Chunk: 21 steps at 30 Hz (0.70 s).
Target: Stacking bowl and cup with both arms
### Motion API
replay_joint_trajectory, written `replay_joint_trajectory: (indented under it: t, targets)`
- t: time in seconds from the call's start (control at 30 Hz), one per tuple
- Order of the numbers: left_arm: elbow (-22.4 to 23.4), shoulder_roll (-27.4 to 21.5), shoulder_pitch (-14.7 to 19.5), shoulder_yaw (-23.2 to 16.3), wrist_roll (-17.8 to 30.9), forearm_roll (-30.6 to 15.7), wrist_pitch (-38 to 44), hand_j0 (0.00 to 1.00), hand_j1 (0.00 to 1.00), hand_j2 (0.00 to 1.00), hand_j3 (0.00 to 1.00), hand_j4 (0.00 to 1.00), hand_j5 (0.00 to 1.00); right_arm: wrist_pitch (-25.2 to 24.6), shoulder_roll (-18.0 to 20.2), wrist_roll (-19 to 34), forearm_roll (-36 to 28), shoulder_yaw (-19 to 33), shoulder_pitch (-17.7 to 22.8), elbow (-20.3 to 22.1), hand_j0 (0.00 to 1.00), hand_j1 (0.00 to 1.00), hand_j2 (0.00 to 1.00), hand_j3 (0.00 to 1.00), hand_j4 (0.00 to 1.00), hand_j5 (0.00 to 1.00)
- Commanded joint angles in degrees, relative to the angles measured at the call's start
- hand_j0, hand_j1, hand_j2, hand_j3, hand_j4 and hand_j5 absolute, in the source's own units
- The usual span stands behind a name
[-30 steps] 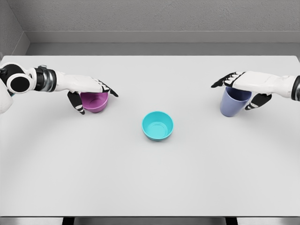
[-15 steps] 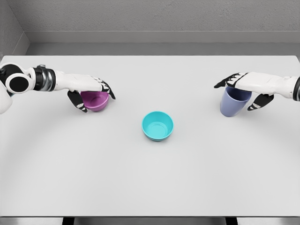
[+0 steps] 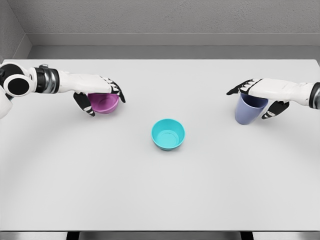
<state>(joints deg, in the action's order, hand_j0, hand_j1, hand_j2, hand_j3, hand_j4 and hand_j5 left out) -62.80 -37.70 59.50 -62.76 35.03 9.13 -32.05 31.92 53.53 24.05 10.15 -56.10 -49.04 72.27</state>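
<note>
Left hand (image 3: pixel 97 92) sits in the upper left of the frame, closed around the purple bowl (image 3: pixel 104 104): palm over the rim, thumb down its near-left side, fingers draped over the far-right edge. Forearm runs roughly level in from the left edge. Can't tell if the bowl touches the table (image 3: pixel 160 190).

Right hand (image 3: pixel 260 95) is at the right edge, upper half, open over the blue-grey cup (image 3: pixel 248 110): palm across the cup's mouth, fingertips past the rim to the left, thumb beside the right wall. The cup is upright. Arm enters level from the right.

Teal bowl (image 3: pixel 168 134) stands alone just below frame centre, mouth up, well apart from both hands, roughly midway between them.
</note>
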Motion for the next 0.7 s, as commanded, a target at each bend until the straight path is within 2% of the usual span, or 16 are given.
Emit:
replay_joint_trajectory:
  t: [0.0, 0.67]
  targets:
    - [-1.01, -0.18, 0.00, 0.18, -0.03, -0.34, 0.15, 0.80, 0.80, 0.80, 0.80, 0.80, 0.80, -0.10, 0.00, 0.04, -0.31, 0.03, 0.00, -0.02, 1.00, 1.00, 1.00, 1.00, 1.00, 1.00]
    - [-9.53, -1.76, -0.09, 0.62, -0.03, -0.17, -0.03, 0.79, 0.79, 0.79, 0.79, 0.79, 0.79, -0.10, 0.00, -0.14, -0.13, -0.24, 0.00, -0.37, 1.00, 1.00, 1.00, 1.00, 1.00, 1.00]
